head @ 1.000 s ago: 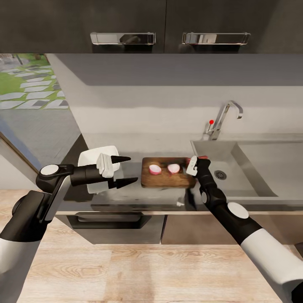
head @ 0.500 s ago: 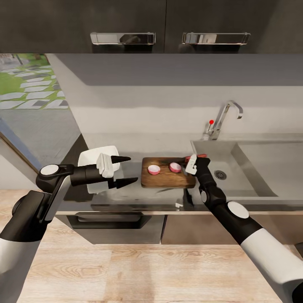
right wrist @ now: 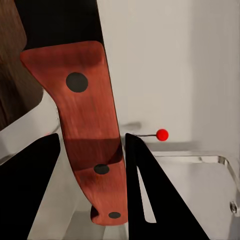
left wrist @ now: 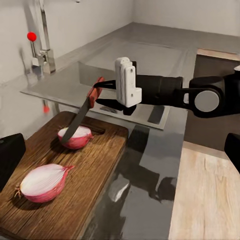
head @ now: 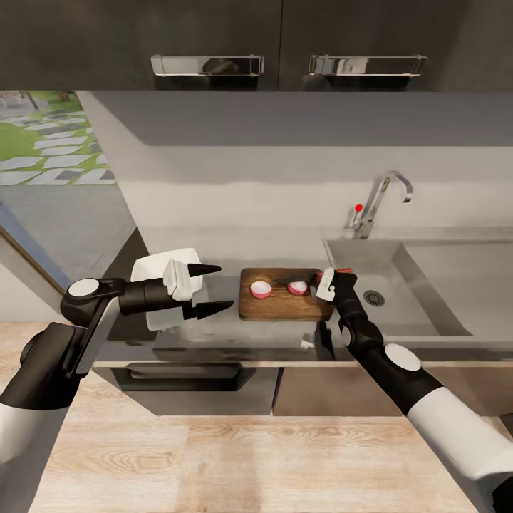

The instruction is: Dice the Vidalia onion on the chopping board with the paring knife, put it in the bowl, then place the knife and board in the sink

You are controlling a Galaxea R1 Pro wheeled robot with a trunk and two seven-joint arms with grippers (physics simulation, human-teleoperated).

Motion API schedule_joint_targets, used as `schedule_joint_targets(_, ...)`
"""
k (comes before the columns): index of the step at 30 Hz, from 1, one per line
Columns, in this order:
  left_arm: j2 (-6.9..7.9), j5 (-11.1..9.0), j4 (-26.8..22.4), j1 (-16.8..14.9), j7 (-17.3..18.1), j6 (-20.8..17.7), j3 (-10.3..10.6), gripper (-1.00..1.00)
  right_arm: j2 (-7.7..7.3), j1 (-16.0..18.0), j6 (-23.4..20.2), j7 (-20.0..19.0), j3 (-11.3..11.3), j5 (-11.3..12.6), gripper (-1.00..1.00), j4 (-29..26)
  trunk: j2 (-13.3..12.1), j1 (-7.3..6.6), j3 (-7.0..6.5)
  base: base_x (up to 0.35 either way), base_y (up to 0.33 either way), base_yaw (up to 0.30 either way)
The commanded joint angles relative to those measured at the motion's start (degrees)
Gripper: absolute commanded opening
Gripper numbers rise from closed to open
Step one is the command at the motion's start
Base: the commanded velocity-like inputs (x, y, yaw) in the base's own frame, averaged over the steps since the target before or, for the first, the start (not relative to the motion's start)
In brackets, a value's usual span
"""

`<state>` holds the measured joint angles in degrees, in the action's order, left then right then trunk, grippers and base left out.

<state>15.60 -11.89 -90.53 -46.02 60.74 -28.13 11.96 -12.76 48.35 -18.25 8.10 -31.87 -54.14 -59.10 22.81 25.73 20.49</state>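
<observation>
Two pink-white onion halves (head: 261, 288) (head: 297, 287) lie cut side up on the brown chopping board (head: 283, 303). My right gripper (head: 322, 275) is shut on the paring knife's red-brown handle (right wrist: 87, 125) at the board's right end. The dark blade (left wrist: 77, 121) slants down onto the half (left wrist: 75, 137) nearer the sink (head: 406, 299). The other half (left wrist: 44, 182) lies apart on the board (left wrist: 85, 185). My left gripper (head: 224, 286) hangs open left of the board, in front of the white bowl (head: 160, 267).
The chrome tap (head: 381, 196) with red knob (head: 358, 208) stands behind the basin, whose drain (head: 373, 297) lies right of my right wrist. Black upper cabinets with bar handles (head: 206, 65) hang overhead. A window opens at the left.
My right gripper has shifted slightly with the knife, and the onion half under the blade has moved a little. The left arm has held still.
</observation>
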Motion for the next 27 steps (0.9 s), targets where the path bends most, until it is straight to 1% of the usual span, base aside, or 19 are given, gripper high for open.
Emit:
schedule_joint_targets(1, 0.05, -0.42, 0.00, -0.07, -0.03, -0.52, 0.06, 1.00, -0.07, 0.08, -0.57, 0.16, -0.30, -0.44, -1.00, -0.01, 0.10, 0.05, 0.10, 0.190, 0.000, 0.000)
schedule_joint_targets(6, 0.05, -0.42, 0.00, -0.09, -0.01, -0.52, 0.05, 1.00, -0.07, 0.08, -0.57, 0.16, -0.30, -0.44, -1.00, 0.03, 0.10, 0.05, 0.10, 0.101, 0.000, 0.000)
schedule_joint_targets(19, 0.05, -0.42, 0.00, -0.07, -0.01, -0.52, 0.08, 1.00, -0.08, 0.08, -0.56, 0.16, -0.36, -0.44, -1.00, 0.17, 0.10, 0.05, 0.10, 0.009, -0.001, 0.000)
schedule_joint_targets(24, 0.05, -0.42, 0.00, -0.10, -0.01, -0.52, 0.08, 1.00, -0.13, 0.08, -0.54, 0.16, -0.39, -0.44, -1.00, 0.36, 0.10, 0.05, 0.10, 0.148, -0.087, 0.000)
schedule_joint_targets(27, 0.05, -0.42, 0.00, -0.09, -0.01, -0.52, 0.08, 1.00, -0.15, 0.08, -0.49, 0.19, -0.39, -0.44, -1.00, 1.82, 0.10, 0.05, 0.10, 0.066, -0.045, 0.000)
